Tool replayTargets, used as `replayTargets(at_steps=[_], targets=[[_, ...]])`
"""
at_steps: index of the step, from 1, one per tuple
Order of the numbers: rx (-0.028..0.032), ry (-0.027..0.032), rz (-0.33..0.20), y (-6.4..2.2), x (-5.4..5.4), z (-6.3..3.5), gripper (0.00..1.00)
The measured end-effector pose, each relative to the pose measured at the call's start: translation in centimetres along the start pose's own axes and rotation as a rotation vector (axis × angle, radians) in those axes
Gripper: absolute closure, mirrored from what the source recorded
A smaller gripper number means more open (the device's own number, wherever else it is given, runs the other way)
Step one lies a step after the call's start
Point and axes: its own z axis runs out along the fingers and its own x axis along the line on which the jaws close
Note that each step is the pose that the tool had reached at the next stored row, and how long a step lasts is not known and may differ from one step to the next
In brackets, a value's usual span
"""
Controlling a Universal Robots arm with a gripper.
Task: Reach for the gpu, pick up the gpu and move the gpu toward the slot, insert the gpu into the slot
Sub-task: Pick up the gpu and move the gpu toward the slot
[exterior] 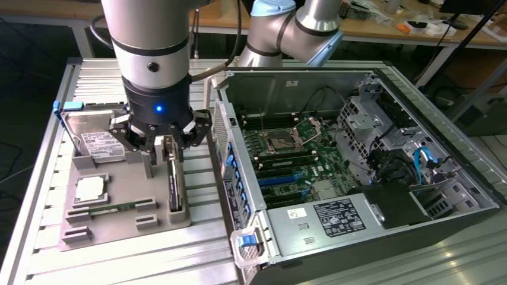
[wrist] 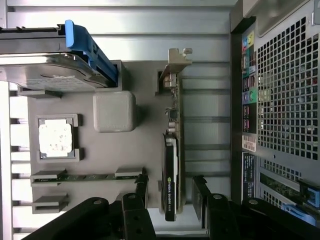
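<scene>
Nearest in the exterior view, the open computer case (exterior: pixel 443 178) is lying on its side on the slatted metal table (exterior: pixel 158 261), with its power supply (exterior: pixel 333 217) facing the camera. Beside it, towards the exterior view's left, a grey holder tray (exterior: pixel 119 228) is sitting on the table. A memory stick (exterior: pixel 111 208) is lying in a groove near the tray's front edge, and a processor chip (exterior: pixel 91 189) is resting in a square pocket just behind it.

The gpu (exterior: pixel 174 187) is standing on its long edge in the tray, on the side closest to the case. In the wrist view its silver bracket (wrist: pixel 178 62) is sitting at the end away from the fingers.

The gripper (exterior: pixel 165 155) is hanging directly over the gpu with its jaws spread wide. One finger (wrist: pixel 143 187) is standing on each side of the card, with a gap showing on both sides. It is gripping nothing.

Behind the gripper, a hard drive (exterior: pixel 94 139) with a blue rail (exterior: pixel 69 106) is leaning in the tray's back corner. Inside the case, the blue slots (exterior: pixel 279 178) are lying empty on the motherboard (exterior: pixel 289 148). Workbenches (exterior: pixel 412 29) are standing farthest back.
</scene>
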Motion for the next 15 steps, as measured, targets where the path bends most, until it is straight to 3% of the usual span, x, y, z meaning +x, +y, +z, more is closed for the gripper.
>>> replayTargets(at_steps=[15], targets=[[0.0,0.0,0.0,-0.18,-0.1,2.69,0.52]])
